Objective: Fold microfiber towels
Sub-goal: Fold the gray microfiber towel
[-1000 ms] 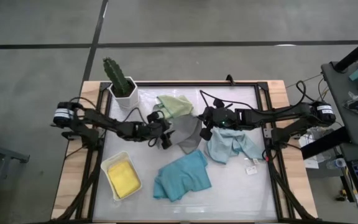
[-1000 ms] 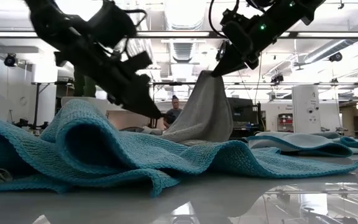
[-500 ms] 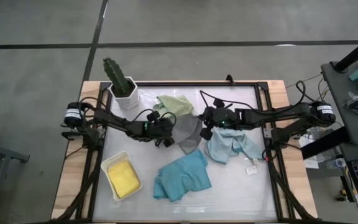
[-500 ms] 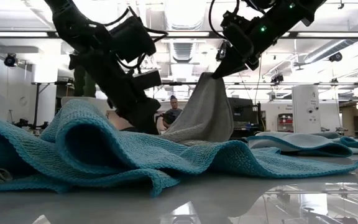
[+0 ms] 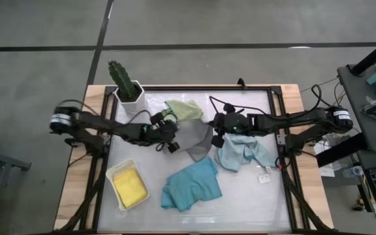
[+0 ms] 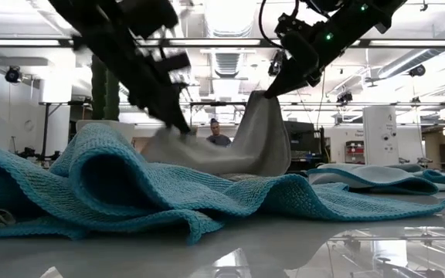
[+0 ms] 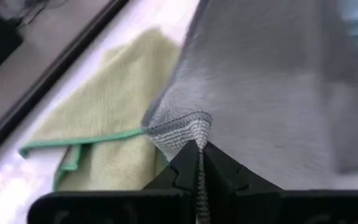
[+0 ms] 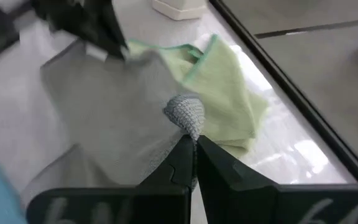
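The left gripper [image 5: 173, 135] is clamped on one corner of the grey microfiber towel [image 5: 197, 138], its two dark fingers pressed together with the stitched hem bunched between them, as the left wrist view shows. The right gripper [image 5: 211, 126] pinches the opposite upper corner of the same grey towel in the same way, and in the low view the cloth hangs between the two grippers, raised at both corners and sagging down to the bench [image 5: 253, 196] in the middle. Just beside the grey towel, toward the back of the bench, lies the sage green towel [image 5: 183, 109], partly folded, with a darker green hem showing. Under the right arm lies the pale blue towel [image 5: 241, 151], crumpled. In front of these, nearer the bench's front edge, the teal towel [image 5: 192, 185] lies rumpled. At the front left the yellow towel [image 5: 129, 187] lies folded inside the white rectangular tray [image 5: 114, 172]. A cactus in a white pot [image 5: 128, 89] stands at the back left corner. In the low view a person [image 6: 220, 137] shows far behind the bench.
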You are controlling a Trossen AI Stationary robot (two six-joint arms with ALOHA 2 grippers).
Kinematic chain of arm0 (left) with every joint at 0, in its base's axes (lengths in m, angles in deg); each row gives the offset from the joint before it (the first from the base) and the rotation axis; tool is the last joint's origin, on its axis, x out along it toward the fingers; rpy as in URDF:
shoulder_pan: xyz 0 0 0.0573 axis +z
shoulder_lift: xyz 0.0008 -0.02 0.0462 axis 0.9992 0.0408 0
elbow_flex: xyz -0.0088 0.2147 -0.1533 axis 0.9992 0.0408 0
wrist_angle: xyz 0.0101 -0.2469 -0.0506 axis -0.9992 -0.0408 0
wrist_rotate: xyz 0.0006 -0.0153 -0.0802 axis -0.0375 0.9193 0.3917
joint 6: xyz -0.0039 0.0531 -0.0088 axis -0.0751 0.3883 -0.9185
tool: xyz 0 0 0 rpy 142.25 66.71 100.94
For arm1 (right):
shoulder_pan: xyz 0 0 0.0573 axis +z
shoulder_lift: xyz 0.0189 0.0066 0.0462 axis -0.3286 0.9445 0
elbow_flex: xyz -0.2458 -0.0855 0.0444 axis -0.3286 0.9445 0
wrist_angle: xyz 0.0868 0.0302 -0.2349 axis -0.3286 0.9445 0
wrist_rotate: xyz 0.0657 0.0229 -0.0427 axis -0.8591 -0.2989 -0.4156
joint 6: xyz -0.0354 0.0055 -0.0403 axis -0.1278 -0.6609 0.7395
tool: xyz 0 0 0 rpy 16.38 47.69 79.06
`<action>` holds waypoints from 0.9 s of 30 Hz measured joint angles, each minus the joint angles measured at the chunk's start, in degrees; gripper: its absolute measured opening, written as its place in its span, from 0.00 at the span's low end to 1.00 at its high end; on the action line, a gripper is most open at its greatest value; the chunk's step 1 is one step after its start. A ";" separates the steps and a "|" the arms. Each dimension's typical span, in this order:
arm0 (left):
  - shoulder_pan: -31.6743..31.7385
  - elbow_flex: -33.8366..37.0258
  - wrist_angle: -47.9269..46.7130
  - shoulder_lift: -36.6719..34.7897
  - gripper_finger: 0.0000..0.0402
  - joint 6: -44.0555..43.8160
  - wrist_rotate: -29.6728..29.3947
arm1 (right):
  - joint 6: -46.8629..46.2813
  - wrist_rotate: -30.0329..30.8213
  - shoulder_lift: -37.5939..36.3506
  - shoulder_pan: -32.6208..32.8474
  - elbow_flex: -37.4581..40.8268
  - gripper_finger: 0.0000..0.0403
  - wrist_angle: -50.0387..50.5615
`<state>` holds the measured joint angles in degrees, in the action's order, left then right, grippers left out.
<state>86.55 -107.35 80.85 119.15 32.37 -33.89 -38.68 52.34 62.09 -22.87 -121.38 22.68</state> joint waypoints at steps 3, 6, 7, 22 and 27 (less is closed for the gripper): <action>-0.31 0.33 -3.41 -7.17 0.00 0.57 7.76 | 0.72 -3.54 -1.53 0.00 -0.42 0.02 -0.54; -0.95 1.68 -3.70 -13.93 0.00 1.76 15.30 | 2.25 -3.88 -3.63 0.04 -0.68 0.02 -0.71; -1.28 1.93 -3.70 -15.74 0.00 2.59 17.48 | 2.69 -3.88 -4.32 0.04 -0.69 0.02 -0.52; -3.14 6.64 18.79 -26.32 0.00 9.21 37.25 | 6.64 -17.20 -17.00 0.03 -0.77 0.02 -4.32; -3.14 6.79 18.86 -24.88 0.00 9.19 37.27 | 5.36 -17.24 -17.21 0.17 -0.75 0.02 -3.28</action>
<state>83.41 -100.56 99.71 94.27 41.56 3.37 -33.32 35.10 44.88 -22.69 -122.13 19.41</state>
